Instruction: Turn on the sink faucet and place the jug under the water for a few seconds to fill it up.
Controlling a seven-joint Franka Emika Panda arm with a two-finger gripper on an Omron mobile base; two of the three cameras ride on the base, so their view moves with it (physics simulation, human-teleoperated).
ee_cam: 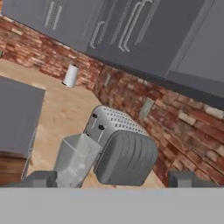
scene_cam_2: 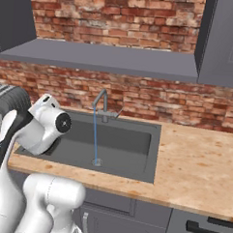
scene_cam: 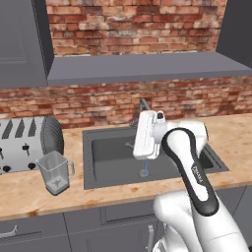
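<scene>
The sink faucet point(scene_cam_2: 102, 104) runs, and the water point(scene_cam_2: 95, 136) falls in a thin blue line to the drain of the dark sink point(scene_cam_2: 129, 138). The clear jug point(scene_cam: 55, 172) stands upright on the wooden counter left of the sink point(scene_cam: 110, 152), in front of the toaster. My hand point(scene_cam: 146, 135) hovers over the basin and hides most of the faucet point(scene_cam: 142, 105); a short piece of water point(scene_cam: 145, 167) shows below it. In the hand view the gripper point(ee_cam: 113, 179) is open with nothing between its fingertips, facing the jug point(ee_cam: 76, 159), which is some way off.
A silver toaster point(scene_cam: 29, 142) sits just behind the jug, close against it in the hand view point(ee_cam: 124, 151). A white roll point(ee_cam: 71, 75) stands further along the counter by the brick wall. Bare wooden counter point(scene_cam_2: 198, 161) stretches right of the sink.
</scene>
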